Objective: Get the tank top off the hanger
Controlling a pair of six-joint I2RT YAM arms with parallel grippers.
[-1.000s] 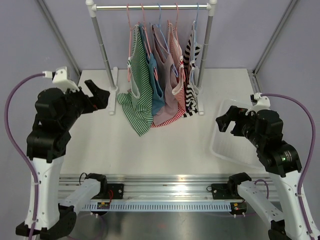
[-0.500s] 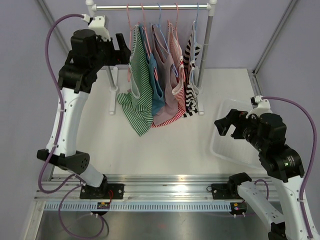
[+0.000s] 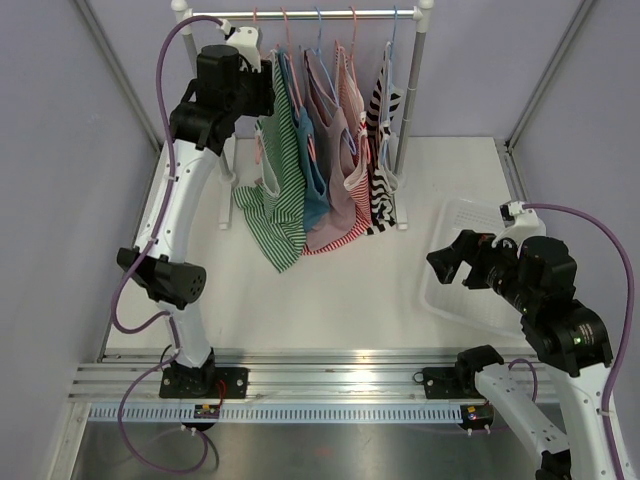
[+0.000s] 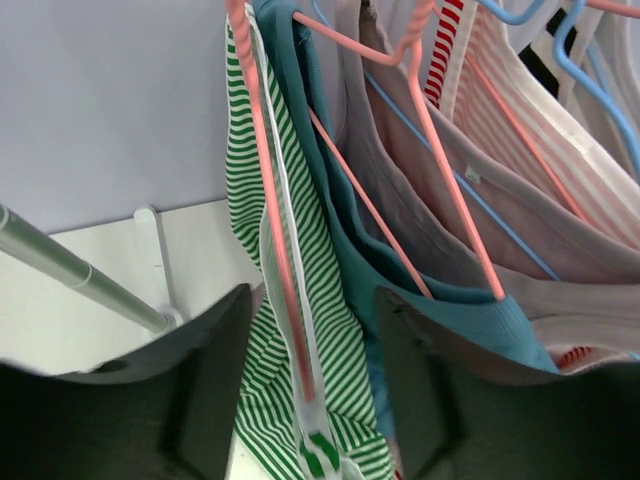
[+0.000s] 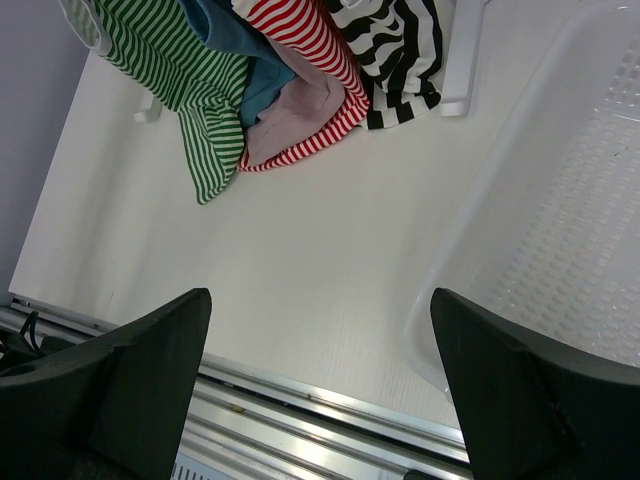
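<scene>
Several tank tops hang on hangers from the rack. The leftmost is a green-and-white striped tank top (image 3: 280,200) on a pink hanger (image 3: 262,62). My left gripper (image 3: 268,95) is raised to its shoulder. In the left wrist view the top's white-edged strap (image 4: 300,330) and the pink hanger arm (image 4: 268,215) run between my fingers. The left gripper (image 4: 312,300) stands partly narrowed, with a gap showing on both sides of the strap. My right gripper (image 3: 450,255) hovers well above the table at the right, wide open and holding nothing (image 5: 320,300).
Beside the green top hang a teal top (image 3: 315,190), a mauve one (image 3: 335,150), a red-striped one (image 3: 352,90) and a black-and-white one (image 3: 385,110). The rack's rail (image 3: 330,14) and posts (image 3: 205,100) frame them. A white plastic tray (image 3: 450,295) lies under the right gripper.
My left arm moved from the table's left side to the rack's top left. Its jaws narrowed around the green top's strap and hanger. The right arm barely moved.
</scene>
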